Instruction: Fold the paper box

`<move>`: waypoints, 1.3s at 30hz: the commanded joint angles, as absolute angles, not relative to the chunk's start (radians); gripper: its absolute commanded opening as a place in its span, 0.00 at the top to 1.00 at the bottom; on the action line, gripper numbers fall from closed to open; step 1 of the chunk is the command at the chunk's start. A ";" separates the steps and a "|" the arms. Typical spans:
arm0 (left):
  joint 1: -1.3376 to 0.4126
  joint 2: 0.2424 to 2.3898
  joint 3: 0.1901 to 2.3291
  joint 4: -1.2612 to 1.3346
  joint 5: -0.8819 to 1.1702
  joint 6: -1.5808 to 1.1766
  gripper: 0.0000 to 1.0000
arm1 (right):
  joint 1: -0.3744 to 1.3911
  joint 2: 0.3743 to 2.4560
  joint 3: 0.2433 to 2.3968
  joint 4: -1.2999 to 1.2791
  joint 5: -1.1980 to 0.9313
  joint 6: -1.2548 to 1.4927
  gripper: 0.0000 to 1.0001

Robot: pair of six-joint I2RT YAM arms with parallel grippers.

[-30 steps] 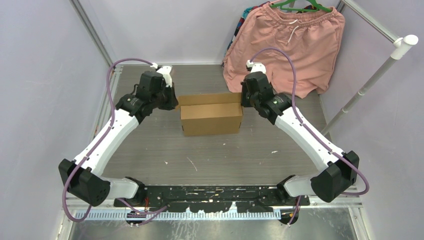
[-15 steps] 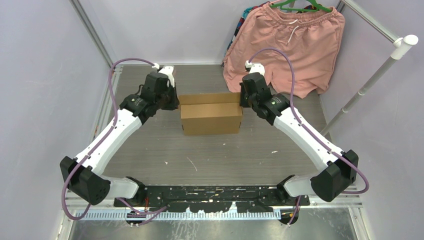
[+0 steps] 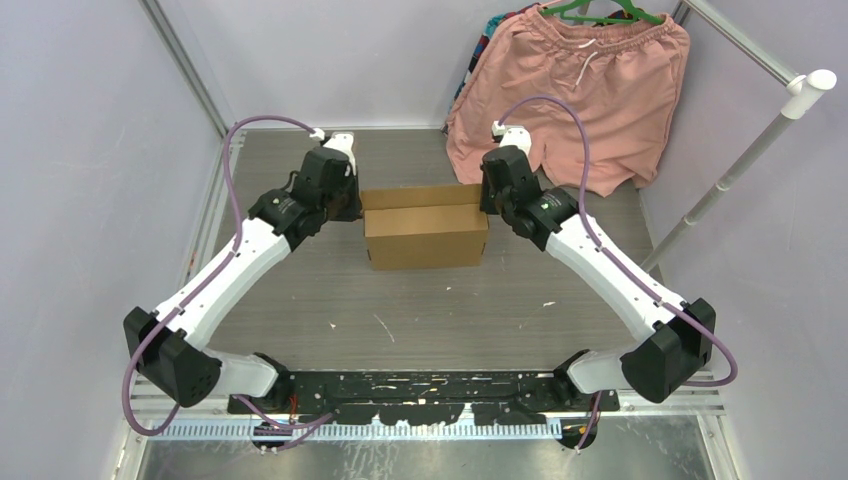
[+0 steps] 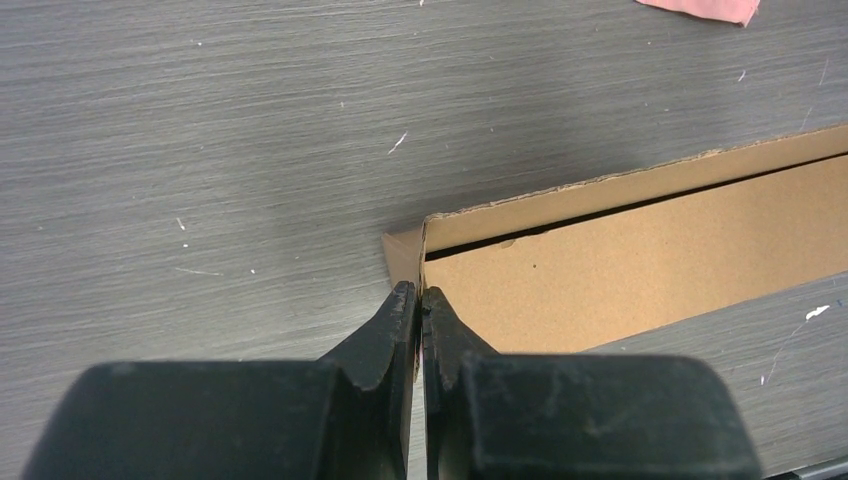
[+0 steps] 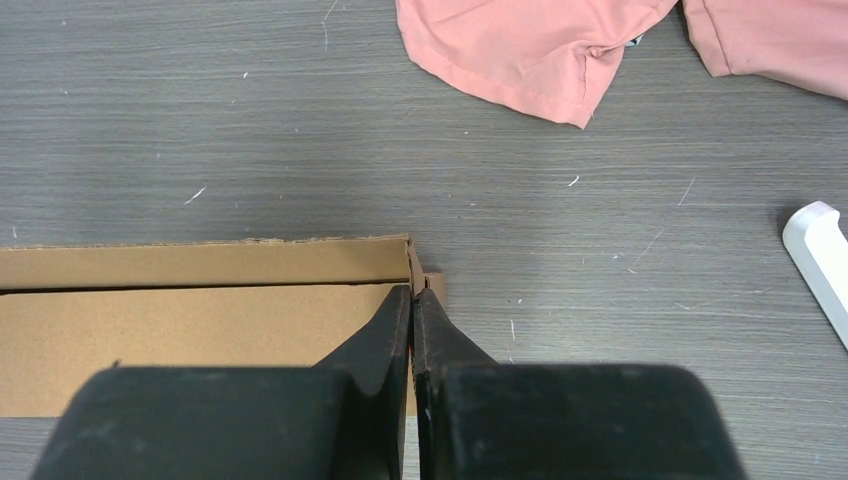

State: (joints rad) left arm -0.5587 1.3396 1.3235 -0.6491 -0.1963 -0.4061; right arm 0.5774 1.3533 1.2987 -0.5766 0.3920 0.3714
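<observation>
Item: paper box [image 3: 425, 235], mid-table, toward twelve o'clock. My left claw [image 4: 417, 292] clenched on its nine o'clock end wall; right claw [image 5: 412, 292] likewise on the three o'clock wall. Hazard: uneven pulling may tear or unfold walls.

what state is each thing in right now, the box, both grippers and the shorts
brown corrugated cardboard box: folded up into a box shape, held up above the grey table, narrow slit open along its far wall
left gripper: shut, tips at the box's left end wall
right gripper: shut, tips at the box's right end wall
pink fabric shorts: hanging at the back right, hems draped on the table
</observation>
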 commanded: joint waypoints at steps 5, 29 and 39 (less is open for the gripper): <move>-0.573 1.350 1.372 -0.652 -0.260 -0.449 0.93 | 0.601 1.366 1.306 -0.609 0.447 0.400 0.99; -0.609 1.364 1.365 -0.638 -0.382 -0.525 0.94 | 0.646 1.345 1.253 -0.592 0.551 0.417 0.99; -0.625 1.374 1.374 -0.661 -0.421 -0.554 0.94 | 0.654 1.340 1.243 -0.589 0.558 0.417 0.99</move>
